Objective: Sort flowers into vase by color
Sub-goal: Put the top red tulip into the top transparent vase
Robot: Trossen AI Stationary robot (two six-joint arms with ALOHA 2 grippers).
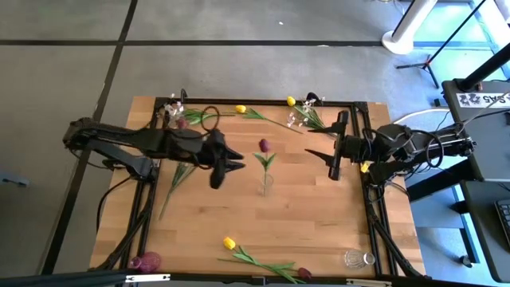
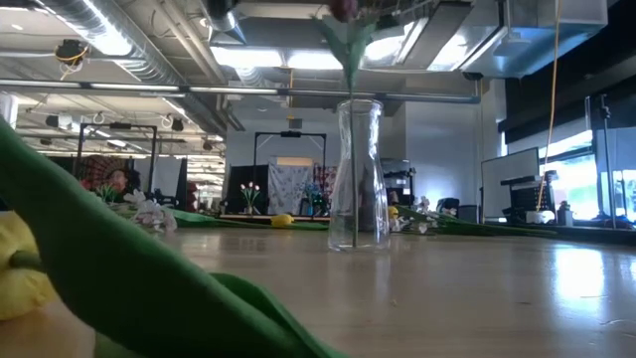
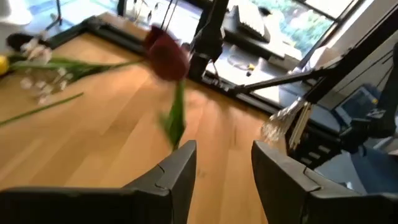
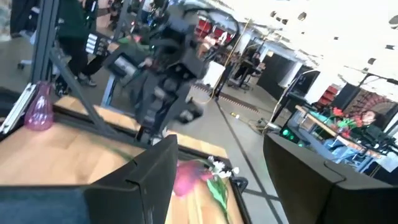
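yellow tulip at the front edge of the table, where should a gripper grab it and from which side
Probably mid-stem, from straight above. The yellow tulip lies flat near the front edge, its green stem running toward the right, where it spreads into leaves. The bare stretch just behind the bloom looks the cleanest grip, with fingers closing across the stem. The open left gripper seems somewhat nearer.

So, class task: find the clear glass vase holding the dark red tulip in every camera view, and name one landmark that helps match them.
High view: the clear vase stands mid-table, between both arms.
Low view: centre frame, upright, with a green stem inside.
Left wrist view: vase not visible; only its dark red tulip shows.
Right wrist view: not in it.
Shared landmark: that tulip's bloom above the vase.
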